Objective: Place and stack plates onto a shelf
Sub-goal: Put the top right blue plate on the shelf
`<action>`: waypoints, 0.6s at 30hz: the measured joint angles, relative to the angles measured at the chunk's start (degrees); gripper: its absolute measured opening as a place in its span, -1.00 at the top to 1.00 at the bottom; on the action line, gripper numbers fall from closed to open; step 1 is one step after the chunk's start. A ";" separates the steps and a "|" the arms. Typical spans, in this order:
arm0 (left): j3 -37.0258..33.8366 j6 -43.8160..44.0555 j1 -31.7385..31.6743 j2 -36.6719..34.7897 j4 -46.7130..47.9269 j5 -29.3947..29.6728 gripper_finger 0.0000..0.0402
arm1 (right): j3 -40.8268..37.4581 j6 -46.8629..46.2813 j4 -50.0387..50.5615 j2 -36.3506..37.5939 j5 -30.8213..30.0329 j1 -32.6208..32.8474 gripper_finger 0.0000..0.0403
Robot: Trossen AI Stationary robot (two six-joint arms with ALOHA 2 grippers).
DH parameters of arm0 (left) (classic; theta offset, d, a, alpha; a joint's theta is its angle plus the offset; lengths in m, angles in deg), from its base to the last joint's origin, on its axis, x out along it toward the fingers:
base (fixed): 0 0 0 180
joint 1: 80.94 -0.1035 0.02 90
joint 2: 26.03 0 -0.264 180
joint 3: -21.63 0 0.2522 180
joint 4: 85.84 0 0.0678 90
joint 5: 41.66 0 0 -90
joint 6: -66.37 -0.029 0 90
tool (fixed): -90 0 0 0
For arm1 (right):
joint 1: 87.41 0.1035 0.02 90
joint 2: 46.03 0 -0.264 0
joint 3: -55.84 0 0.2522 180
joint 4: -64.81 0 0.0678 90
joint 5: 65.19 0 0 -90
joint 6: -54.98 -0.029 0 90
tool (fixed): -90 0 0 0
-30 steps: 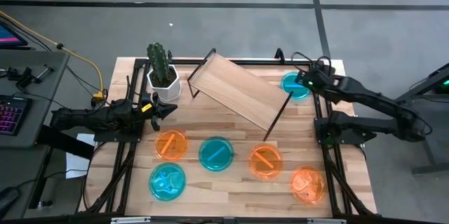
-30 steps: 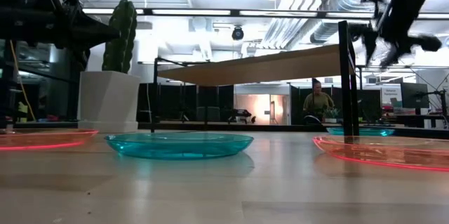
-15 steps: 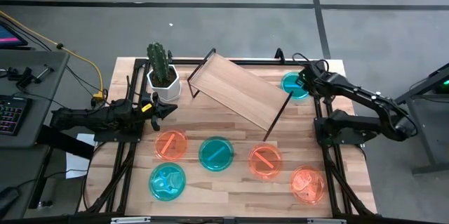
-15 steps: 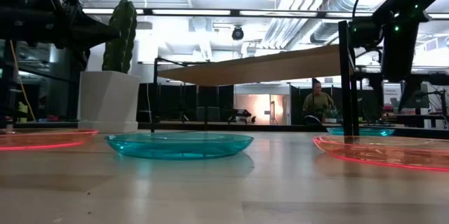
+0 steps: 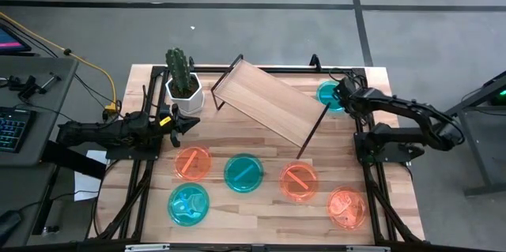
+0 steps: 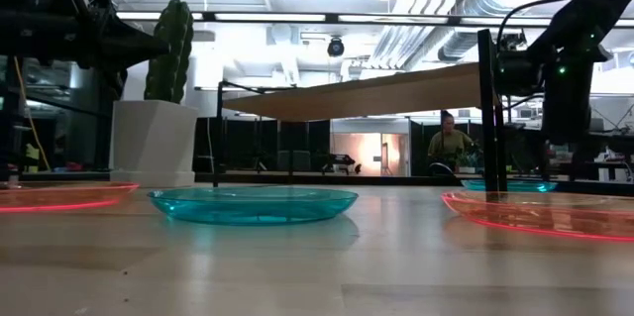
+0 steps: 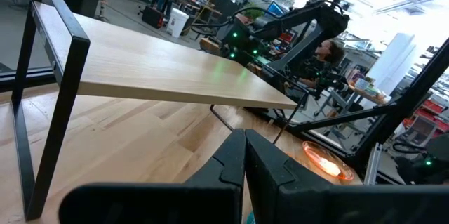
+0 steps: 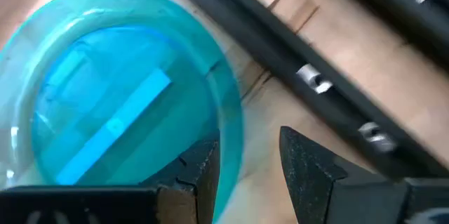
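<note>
At the far right corner of the tabletop (image 5: 261, 219), the right end effector (image 5: 342, 94) is hanging low over a teal plate (image 5: 330, 95), its fingers spread apart with the plate's rim lying in the gap between them; the fingers are not clamped on it. Seen from the right wrist, that plate is lying flat on the wood beside a black frame bar, its straight bar mark showing across its face. Just beside it, the shelf (image 5: 269, 102) is standing at an angle across the back of the tabletop, with nothing on its board. Nearer the front, five more plates are lying flat and apart: an orange one (image 5: 193, 162), a teal one (image 5: 243, 172), an orange one (image 5: 299, 181), another orange one (image 5: 347, 207) and a teal one (image 5: 189, 203). Over at the left edge, the left end effector (image 5: 183, 122) is waiting with its fingers clenched together, near a potted cactus (image 5: 182, 78).
</note>
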 joint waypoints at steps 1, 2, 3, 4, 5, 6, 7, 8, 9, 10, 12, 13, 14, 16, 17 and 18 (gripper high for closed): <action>-0.02 0.00 0.00 0.00 0.00 0.00 1.00 | -0.20 -0.02 -1.32 -0.21 0.09 0.00 0.36; 0.00 0.00 0.02 0.00 0.00 0.00 1.00 | -0.38 -0.03 -2.31 -0.40 -0.01 0.00 0.36; 0.00 0.00 0.01 0.00 0.00 0.00 1.00 | -0.50 -0.07 -2.76 -0.63 -0.08 0.00 0.36; 0.00 0.00 0.01 0.00 0.00 0.00 1.00 | -0.72 -0.21 -3.04 -0.96 -0.12 0.00 0.36; 0.00 0.00 0.01 0.00 0.00 0.00 1.00 | -0.93 -0.21 -3.08 -1.27 -0.24 0.00 0.36; -0.01 0.00 0.00 0.00 0.00 0.00 1.00 | -1.00 -0.21 -3.07 -1.70 -0.26 0.00 0.36; -0.01 0.00 0.02 0.00 0.00 0.00 1.00 | -1.00 -0.21 -3.09 -2.26 -0.36 0.00 0.36; -0.01 0.00 0.02 0.00 0.00 0.00 1.00 | -1.00 -0.21 -3.14 -2.88 -0.60 0.00 0.36; 0.00 0.00 0.01 0.00 -0.01 0.00 1.00 | -0.92 -0.21 -3.47 -3.48 -0.72 0.01 0.36; 0.00 0.00 0.01 0.00 -0.02 0.00 1.00 | -0.85 -0.19 -3.66 -4.11 -0.87 0.02 0.36; -0.01 0.00 0.00 0.00 0.00 0.00 1.00 | -0.83 -0.18 -4.31 -5.17 -1.15 0.02 0.36; 0.00 0.00 0.00 0.00 0.00 0.00 1.00 | -0.79 -0.18 -4.57 -5.58 -1.27 0.03 0.36; 0.00 0.00 0.00 0.00 0.00 0.00 1.00 | -0.79 -0.18 -4.75 -5.79 -1.36 0.04 0.36; 0.00 0.01 0.00 0.00 0.00 0.00 1.00 | -0.80 -0.18 -5.00 -5.95 -1.61 0.04 0.40; 0.00 0.00 0.01 0.00 0.00 0.01 1.00 | -0.85 -0.16 -5.50 -6.03 -1.84 0.02 0.43; 0.00 0.00 0.02 0.00 0.00 0.00 1.00 | -0.85 -0.18 -5.59 -6.08 -2.06 0.02 0.48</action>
